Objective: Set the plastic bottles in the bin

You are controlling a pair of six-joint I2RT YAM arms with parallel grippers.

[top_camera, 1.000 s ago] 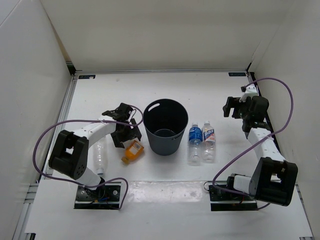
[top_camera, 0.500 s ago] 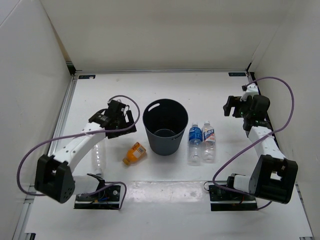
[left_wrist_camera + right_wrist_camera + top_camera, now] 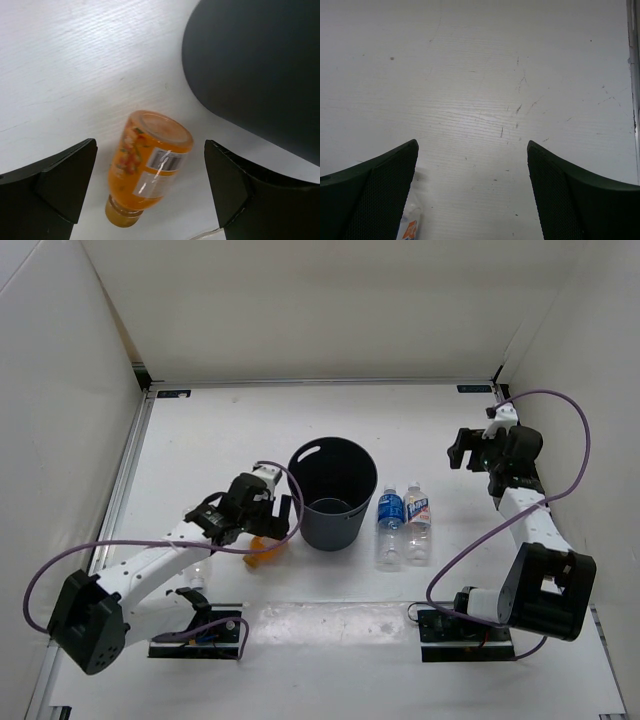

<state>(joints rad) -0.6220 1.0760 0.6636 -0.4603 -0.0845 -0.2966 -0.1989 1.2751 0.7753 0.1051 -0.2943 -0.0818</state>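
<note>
Bin: the round dark grey-black plastic wastebasket [image 3: 338, 526] stands upright on the white table [image 3: 220, 430], mouth open upward, between the two arms.
Orange bottle: the short orange plastic bottle [image 3: 150, 167] lies on its side just left of the bin's base, near it but not touching. In the top view it is partly hidden under the left gripper [image 3: 268, 525].
Left gripper: it hovers over the orange bottle, close to the bin's left wall. In the wrist view its fingers [image 3: 65, 182] are spread wide, one on each side of the bottle, touching nothing.
Clear bottles: the clear blue-labelled bottle with a white cap [image 3: 390, 512] sits just right of the bin. The clear white-and-blue-labelled bottle with a white cap [image 3: 418, 512] is right beside it, on the side away from the bin. Both caps point to the far side of the table.
Right gripper: the right gripper [image 3: 462, 452] hangs well to the right of the bin and farther back. Its fingers [image 3: 375, 185] are apart over bare table.
</note>
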